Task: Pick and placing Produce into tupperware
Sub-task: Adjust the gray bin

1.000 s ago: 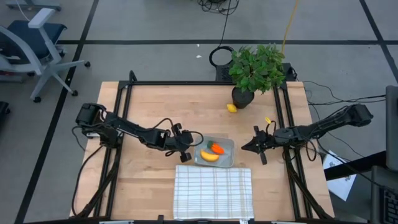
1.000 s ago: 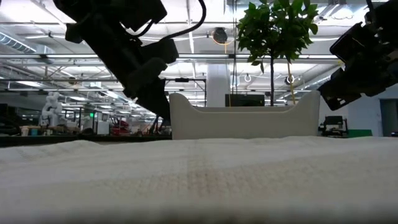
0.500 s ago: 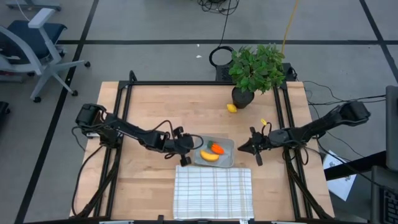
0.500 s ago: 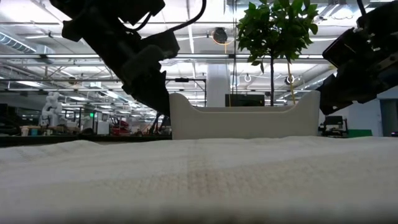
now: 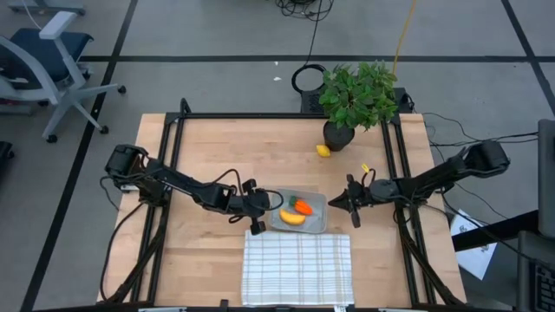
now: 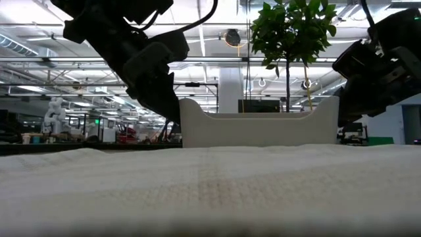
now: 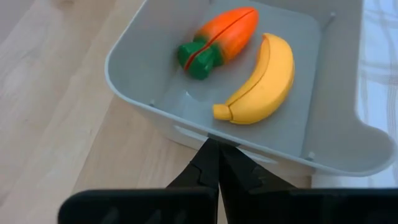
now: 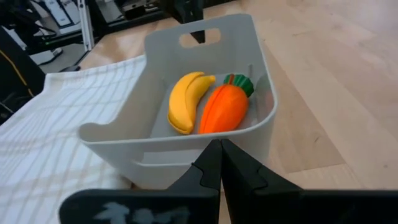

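Tub: shallow grey translucent plastic tupperware (image 5: 301, 211) holding orange carrot (image 7: 222, 38) and yellow banana (image 7: 261, 79)
Grippers: left gripper (image 7: 212, 163) and right gripper (image 8: 217, 160) closed, empty, at opposite walls
Risk: pinched tips may shove the tub
Outstanding: small round yellow lemon (image 5: 323, 151) by the plant pot

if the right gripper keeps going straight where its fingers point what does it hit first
Most likely the near end wall of the shallow translucent grey plastic tub. The shut right gripper points at that wall, just short of it; the orange carrot and yellow banana lie behind.
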`<state>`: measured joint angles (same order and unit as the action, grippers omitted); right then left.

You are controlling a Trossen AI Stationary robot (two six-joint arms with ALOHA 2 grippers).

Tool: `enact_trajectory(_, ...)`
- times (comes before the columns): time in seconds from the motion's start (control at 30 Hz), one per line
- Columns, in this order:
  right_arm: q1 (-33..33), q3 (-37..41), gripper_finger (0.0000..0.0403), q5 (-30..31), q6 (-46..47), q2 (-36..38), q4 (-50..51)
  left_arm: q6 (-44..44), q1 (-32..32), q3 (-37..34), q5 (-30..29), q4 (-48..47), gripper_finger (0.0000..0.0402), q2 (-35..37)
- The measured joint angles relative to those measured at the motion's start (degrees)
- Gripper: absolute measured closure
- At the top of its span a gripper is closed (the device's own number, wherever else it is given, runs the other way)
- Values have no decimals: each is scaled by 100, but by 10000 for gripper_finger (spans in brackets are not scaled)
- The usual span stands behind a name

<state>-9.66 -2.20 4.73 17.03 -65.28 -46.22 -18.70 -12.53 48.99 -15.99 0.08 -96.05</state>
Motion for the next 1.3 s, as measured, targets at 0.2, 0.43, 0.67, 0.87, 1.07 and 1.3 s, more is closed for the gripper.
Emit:
enact_trajectory(0.2, 155, 0, 403, -9, -36, -210, -253, -13, 0, 0, 3, 3, 401, 0)
enact_trajectory(0.43, 258, -4, 403, -28, -36, -303, -340, -54, -76, 0, 4, 12, 401, 0)
enact_trajectory(0.67, 264, -4, 403, -28, -56, -305, -398, -57, -109, 2, 4, 22, 401, 0)
enact_trajectory(0.87, 264, -4, 403, -28, -54, -305, -412, -62, -127, 2, 50, 22, 401, 0)
enact_trajectory(1.07, 264, -4, 403, -28, 24, -305, -407, -70, -151, 2, -68, 21, 401, 0)
enact_trajectory(1.3, 261, -7, 403, -30, 73, -305, -371, 80, -146, 4, -226, -33, 401, 17)
